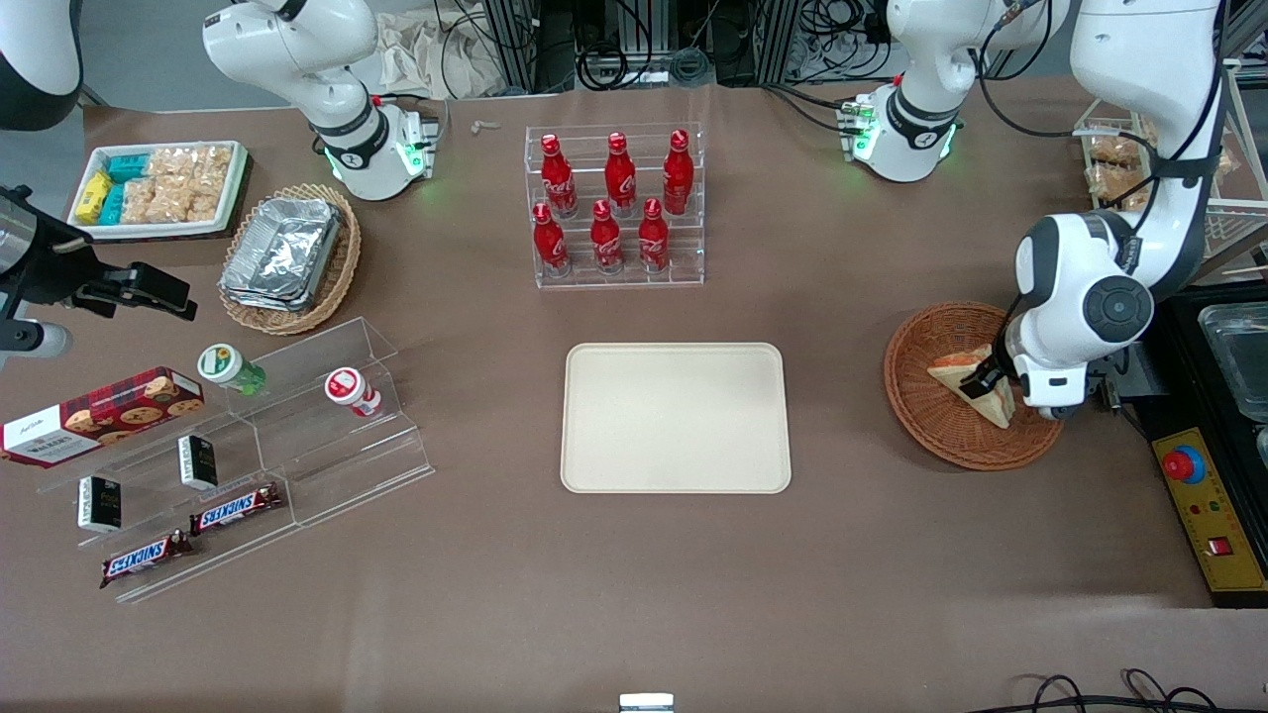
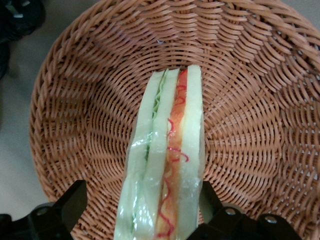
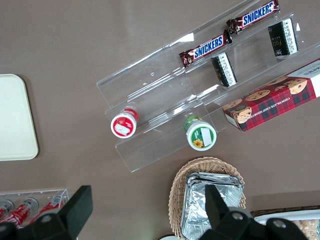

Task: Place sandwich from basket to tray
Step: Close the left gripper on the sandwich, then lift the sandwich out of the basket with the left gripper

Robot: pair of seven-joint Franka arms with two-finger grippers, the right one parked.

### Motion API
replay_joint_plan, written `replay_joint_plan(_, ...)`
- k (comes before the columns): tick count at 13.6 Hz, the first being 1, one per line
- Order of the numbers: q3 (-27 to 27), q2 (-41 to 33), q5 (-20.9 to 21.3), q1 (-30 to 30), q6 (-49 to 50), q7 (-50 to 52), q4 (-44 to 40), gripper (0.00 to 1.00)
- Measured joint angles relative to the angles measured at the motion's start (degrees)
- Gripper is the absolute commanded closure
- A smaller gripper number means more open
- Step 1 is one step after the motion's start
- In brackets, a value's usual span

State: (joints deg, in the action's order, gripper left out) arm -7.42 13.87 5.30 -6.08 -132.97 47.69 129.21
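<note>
Sandwich (image 2: 167, 165) stands between the open tool's (image 2: 142, 210) fingers in basket (image 2: 250, 100).

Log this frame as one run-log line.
phase: grasping | gripper: open, straddling sandwich | sandwich: in basket | tray: empty

The sandwich (image 2: 165, 165) is a clear-wrapped white-bread wedge, red and green filling showing along its edge, standing on edge inside the reddish-brown wicker basket (image 1: 936, 421) at the working arm's end. The gripper (image 1: 991, 381) straddles it. The cream tray (image 1: 677, 417) lies flat mid-worktop, well apart.
</note>
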Motion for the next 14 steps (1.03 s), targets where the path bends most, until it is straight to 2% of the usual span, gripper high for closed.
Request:
replay_joint_plan(3,0.0,0.6,-0.3,0.0,-0.6,0.0,-0.2,0.79)
replay_joint_plan(4,0.0,0.6,-0.6,0.0,-0.7,0.0,-0.3,0.94)
replay_joint_plan(5,0.0,0.6,-0.7,0.0,-0.8,0.0,-0.4,1.0)
replay_joint_plan(9,0.0,-0.6,-0.7,0.0,0.4,-5.1,-1.0,1.0)
replay_joint_plan(12,0.1,-6.5,-0.8,-0.1,8.1,-9.5,-2.5,1.0)
replay_joint_plan(14,0.9,-11.5,-0.8,-0.4,15.0,-16.0,-4.1,1.0)
